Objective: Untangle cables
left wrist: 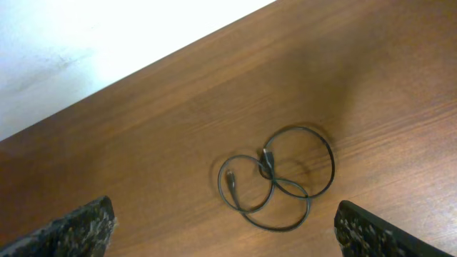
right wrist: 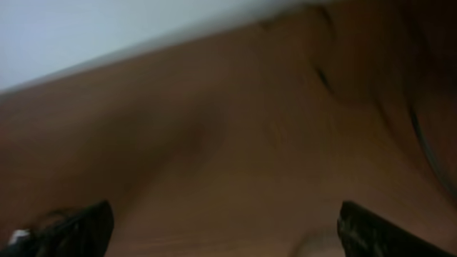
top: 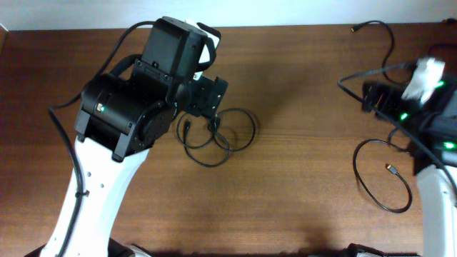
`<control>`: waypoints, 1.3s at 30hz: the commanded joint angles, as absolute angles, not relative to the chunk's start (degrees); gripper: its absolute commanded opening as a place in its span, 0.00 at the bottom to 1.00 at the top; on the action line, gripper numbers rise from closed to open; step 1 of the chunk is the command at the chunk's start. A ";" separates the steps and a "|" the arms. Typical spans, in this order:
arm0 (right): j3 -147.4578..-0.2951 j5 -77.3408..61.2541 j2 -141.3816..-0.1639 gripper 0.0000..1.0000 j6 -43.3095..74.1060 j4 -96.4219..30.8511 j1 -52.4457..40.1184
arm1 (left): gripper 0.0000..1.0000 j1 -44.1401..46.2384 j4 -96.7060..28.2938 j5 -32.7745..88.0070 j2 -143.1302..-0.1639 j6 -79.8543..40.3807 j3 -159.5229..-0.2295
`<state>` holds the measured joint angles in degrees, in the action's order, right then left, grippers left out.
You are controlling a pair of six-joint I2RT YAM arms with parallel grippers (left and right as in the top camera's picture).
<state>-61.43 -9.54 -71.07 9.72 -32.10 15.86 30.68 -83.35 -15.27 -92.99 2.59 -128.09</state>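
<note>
Left gripper (left wrist: 225, 232) is held wide open over the table (left wrist: 143, 135); coiled cable (left wrist: 268, 165) is seen just ahead, centred between the jaws, untouched. Second cable (top: 391, 168) is looped beside the right arm (top: 435, 193). Right gripper (right wrist: 225, 232) is spread wide, nothing gripped.

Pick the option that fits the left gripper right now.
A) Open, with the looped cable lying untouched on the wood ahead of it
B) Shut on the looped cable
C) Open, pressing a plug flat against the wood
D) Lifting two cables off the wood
A: in the left wrist view, the left gripper's fingers stand wide apart at the bottom corners. The looped cable lies flat on the table, clear of both.
</note>
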 commanded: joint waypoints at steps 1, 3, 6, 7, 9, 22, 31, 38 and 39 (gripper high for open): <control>-50.54 17.28 -71.18 0.99 45.71 -35.09 14.96 | 0.99 30.30 -83.55 -14.48 -91.90 3.29 -128.18; -43.94 17.39 -71.79 0.99 67.51 -34.76 14.96 | 0.99 30.30 -83.48 -12.80 -91.90 3.29 -128.18; -37.80 17.15 -74.17 0.99 85.47 -39.07 14.96 | 0.99 30.30 -83.44 -12.82 -91.90 3.29 -128.18; -37.21 16.78 -75.18 0.99 87.68 -40.58 14.96 | 0.99 30.30 -83.46 -12.82 -91.90 3.29 -128.18; -37.17 17.02 -77.28 0.99 87.53 -41.65 14.96 | 0.99 30.30 -83.72 -12.82 -91.90 3.29 -128.18; -39.42 29.56 -85.12 0.04 80.73 -34.98 15.07 | 0.99 30.30 -88.12 -12.86 -91.90 3.29 -128.18; -45.21 19.07 -88.07 0.04 2.11 31.53 27.99 | 0.99 30.30 -89.89 -12.86 -91.90 3.29 -128.18; -72.69 0.64 -118.52 0.04 -14.79 20.71 37.15 | 0.99 30.30 -89.06 -12.84 -91.90 3.27 -128.18; -76.49 1.39 -121.69 0.04 -14.76 19.03 37.21 | 0.99 30.30 -89.01 -12.84 -91.90 3.27 -128.18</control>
<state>-69.76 2.57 -116.77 -12.99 20.93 36.99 30.68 -89.32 -12.88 -92.97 2.59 -128.05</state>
